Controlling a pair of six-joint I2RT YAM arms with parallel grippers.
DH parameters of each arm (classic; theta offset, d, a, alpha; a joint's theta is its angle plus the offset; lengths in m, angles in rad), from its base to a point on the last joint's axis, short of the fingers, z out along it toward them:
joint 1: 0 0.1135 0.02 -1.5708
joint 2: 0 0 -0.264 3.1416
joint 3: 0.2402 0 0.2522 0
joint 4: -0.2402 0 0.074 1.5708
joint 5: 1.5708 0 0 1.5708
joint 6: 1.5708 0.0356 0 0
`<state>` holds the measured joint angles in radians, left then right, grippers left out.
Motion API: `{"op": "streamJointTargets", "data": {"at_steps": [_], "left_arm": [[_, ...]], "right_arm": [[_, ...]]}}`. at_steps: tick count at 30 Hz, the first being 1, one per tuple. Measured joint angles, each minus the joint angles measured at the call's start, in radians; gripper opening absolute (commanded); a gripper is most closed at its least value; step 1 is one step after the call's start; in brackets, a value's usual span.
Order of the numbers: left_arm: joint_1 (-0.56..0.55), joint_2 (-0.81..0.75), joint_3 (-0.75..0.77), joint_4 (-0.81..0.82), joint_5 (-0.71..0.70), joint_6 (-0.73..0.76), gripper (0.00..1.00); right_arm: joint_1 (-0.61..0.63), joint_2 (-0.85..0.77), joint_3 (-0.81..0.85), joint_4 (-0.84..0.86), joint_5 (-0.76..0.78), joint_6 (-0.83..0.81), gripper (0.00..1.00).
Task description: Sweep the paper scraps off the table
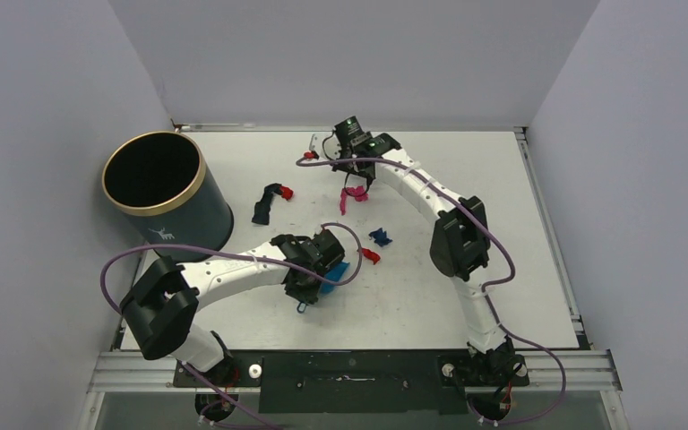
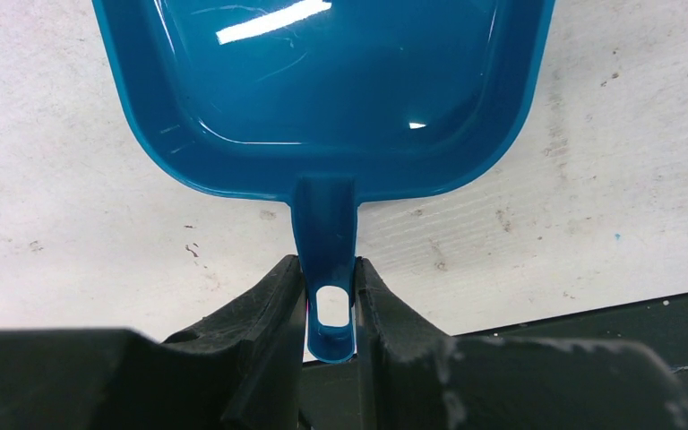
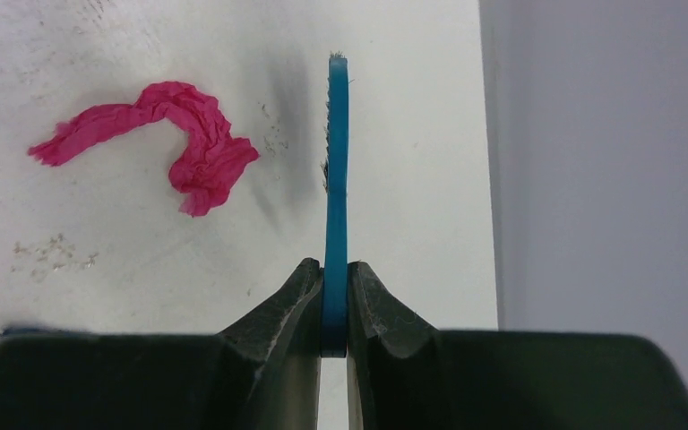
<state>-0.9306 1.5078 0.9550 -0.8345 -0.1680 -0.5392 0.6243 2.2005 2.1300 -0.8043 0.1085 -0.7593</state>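
Paper scraps lie on the white table [image 1: 511, 188]: a black one [image 1: 262, 204] with a red one [image 1: 286, 192] beside it, a magenta strip [image 1: 351, 195], a dark blue bit [image 1: 379, 236] and a red bit [image 1: 370, 256]. My left gripper [image 2: 330, 269] is shut on the handle of the blue dustpan [image 2: 322, 90], which lies flat on the table at centre [image 1: 333, 278]. My right gripper [image 3: 335, 273] is shut on the thin blue brush [image 3: 336, 161], held edge-on. The magenta strip [image 3: 188, 143] lies just on the near side of the brush. The dustpan's inside shows no scraps.
A dark round bin with a gold rim [image 1: 166, 193] stands open at the table's left side. A small red bit [image 1: 310, 155] lies near the far edge. Grey walls close the table on three sides; a metal rail [image 1: 349, 367] runs along the near edge.
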Motion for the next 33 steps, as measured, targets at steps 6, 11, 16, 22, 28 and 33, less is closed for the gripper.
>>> {"op": "streamJointTargets", "data": {"at_steps": [6,11,16,22,28,33], "left_arm": [[0.000,0.000,0.016,-0.004,0.007,0.002,0.00],[0.000,0.001,0.032,-0.014,0.008,0.013,0.00],[0.000,0.034,0.052,-0.016,0.008,0.027,0.00],[-0.001,0.085,0.065,-0.018,0.008,0.034,0.00],[-0.023,0.111,0.082,-0.023,0.024,0.054,0.00],[-0.035,0.117,0.084,-0.022,0.042,0.075,0.00]], "right_arm": [[0.025,0.118,0.005,0.000,0.042,0.001,0.05],[0.094,0.101,-0.001,-0.058,0.020,0.024,0.05],[0.160,0.049,-0.025,-0.174,-0.093,0.061,0.05],[0.196,-0.058,-0.102,-0.314,-0.275,0.072,0.05],[0.173,-0.096,-0.134,-0.386,-0.401,0.058,0.05],[0.167,-0.139,-0.189,-0.374,-0.430,0.053,0.05]]}}
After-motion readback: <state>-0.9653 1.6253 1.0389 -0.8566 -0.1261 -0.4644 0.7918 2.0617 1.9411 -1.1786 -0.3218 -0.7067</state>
